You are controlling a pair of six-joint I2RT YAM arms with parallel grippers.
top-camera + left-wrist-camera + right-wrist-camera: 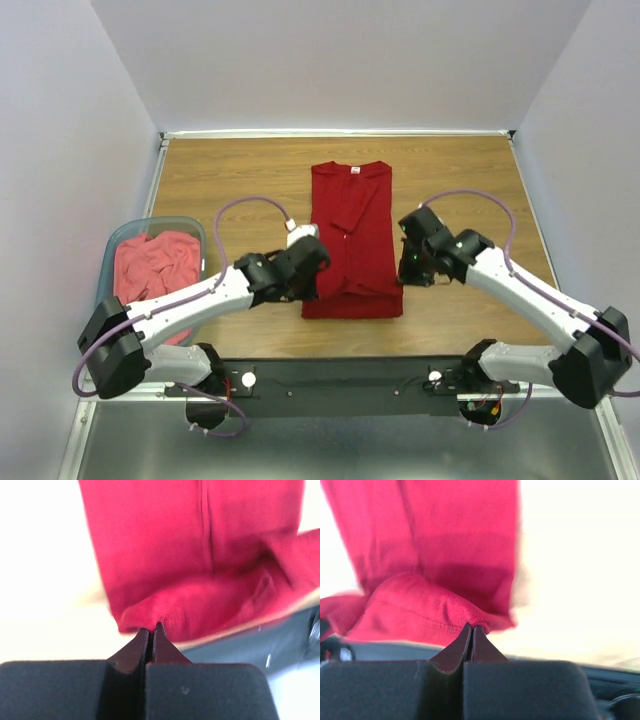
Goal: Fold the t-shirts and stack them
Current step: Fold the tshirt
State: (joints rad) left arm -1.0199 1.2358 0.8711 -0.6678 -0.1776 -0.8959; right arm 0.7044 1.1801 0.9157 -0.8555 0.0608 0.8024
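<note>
The red shirt [350, 200] is already narrowed into a long strip with its sleeves turned in, and that is where I see trouble. Only the very edge of the near hem sits between my fingertips, so a quick lift could pull the cloth free on one side. If one corner slips, or if my two arms rise unevenly, I expect the fold to land skewed and the turned-in sleeves to spill open. Dragging the hem instead of carrying it could also bunch the cloth beneath.

The shirt lies on the worktop [230, 170] beside the tub [150, 222], apart from it, with its collar at the end farther from my bases. My left gripper [152, 629] is clamped on the hem corner nearer the tub, jaws pressed together with a thin pinch of cloth at the tips. My right gripper [471, 629] is clamped likewise on the hem corner away from the tub. The rest of the shirt stretches away beyond both pinches. The pink shirt [155, 265] lies crumpled inside the tub, untouched.
</note>
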